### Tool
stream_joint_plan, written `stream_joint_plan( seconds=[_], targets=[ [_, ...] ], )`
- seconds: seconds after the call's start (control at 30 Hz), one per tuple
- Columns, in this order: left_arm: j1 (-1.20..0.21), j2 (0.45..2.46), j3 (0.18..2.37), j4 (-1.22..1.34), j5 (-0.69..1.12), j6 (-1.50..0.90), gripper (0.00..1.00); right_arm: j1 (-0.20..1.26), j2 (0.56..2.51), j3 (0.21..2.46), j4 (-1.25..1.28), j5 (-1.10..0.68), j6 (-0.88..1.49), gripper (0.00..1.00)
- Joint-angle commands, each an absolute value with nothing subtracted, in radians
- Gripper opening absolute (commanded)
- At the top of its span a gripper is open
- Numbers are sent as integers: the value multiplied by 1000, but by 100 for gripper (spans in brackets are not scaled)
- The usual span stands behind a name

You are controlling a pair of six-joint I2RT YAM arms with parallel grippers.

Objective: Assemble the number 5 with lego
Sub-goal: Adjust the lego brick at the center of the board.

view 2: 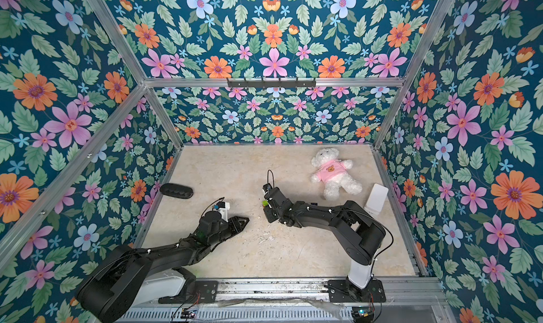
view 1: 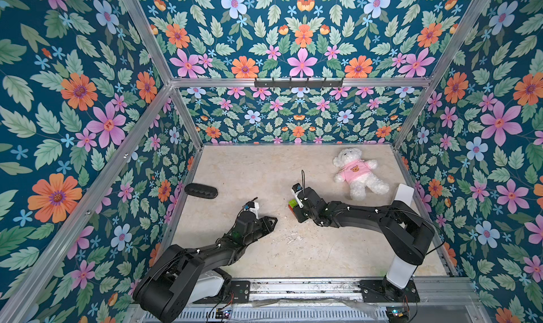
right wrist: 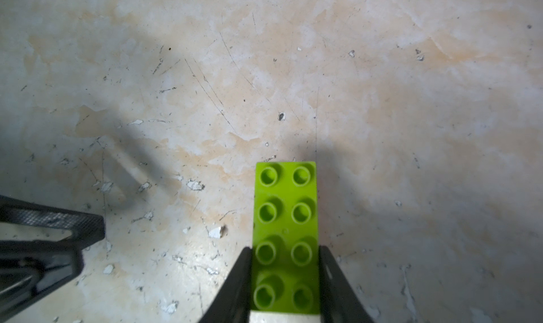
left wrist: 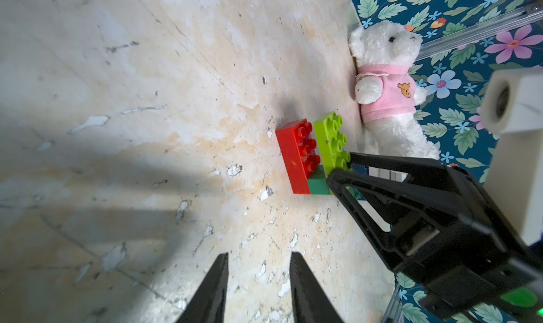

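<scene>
The lego [left wrist: 296, 154] is a joined stack lying sideways, low over the table's middle. A long red brick [view 1: 290, 208] and a long lime-green brick [right wrist: 285, 207] have a small dark-green brick [left wrist: 318, 185] between them at one end. My right gripper [right wrist: 285, 249] is shut on the lime-green brick's near end, one finger on each long side. In both top views it covers most of the stack [view 2: 265, 202]. My left gripper [left wrist: 258, 255] stands open and empty a short way to the left [view 1: 273, 220], pointing at the stack.
A white teddy in a pink shirt [view 1: 357, 171] lies at the back right, well to the right of the stack. A black oblong object [view 1: 201, 191] lies by the left wall. Flowered walls enclose the scratched beige tabletop [view 1: 249, 171] on three sides.
</scene>
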State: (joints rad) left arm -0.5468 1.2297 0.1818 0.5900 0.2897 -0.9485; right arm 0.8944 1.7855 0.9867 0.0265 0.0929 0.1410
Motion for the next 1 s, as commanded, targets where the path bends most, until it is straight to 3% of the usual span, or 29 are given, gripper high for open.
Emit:
stream_joint_plan(
  seconds=[0.0,0.43,0.97],
  targets=[
    [-547,1223,179,594,284,-948,39,896,1785,983,-146,95,160,32],
    [-547,1213,186,582,286,-947,39,897,1735,1012,-145,154,170,44],
    [-546,1239,246,545,282,-923,41,894,1591,1010,-211,192,226,46]
  ],
)
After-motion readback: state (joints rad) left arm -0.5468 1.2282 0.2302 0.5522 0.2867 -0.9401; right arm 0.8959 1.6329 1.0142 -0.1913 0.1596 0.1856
